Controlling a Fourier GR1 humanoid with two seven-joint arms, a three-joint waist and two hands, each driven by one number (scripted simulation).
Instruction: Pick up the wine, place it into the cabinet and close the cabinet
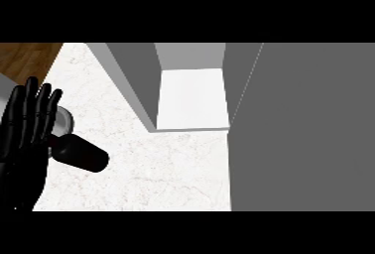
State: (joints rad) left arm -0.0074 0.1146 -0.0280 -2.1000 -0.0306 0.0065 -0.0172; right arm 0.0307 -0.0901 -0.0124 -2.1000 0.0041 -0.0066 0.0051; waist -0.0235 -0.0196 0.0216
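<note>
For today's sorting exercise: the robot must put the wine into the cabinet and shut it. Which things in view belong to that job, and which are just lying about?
Belongs to the job:
dark wine bottle lying on its side
open grey cabinet with white shelf
large grey cabinet door
black left hand, open

Just there:
white marble counter
grey round object behind the hand

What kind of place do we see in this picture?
Probably a kitchen: a white marbled counter carries an open grey cabinet with a white floor inside, and a dark wine bottle lies on the counter. Wooden flooring shows at the upper left.
</note>
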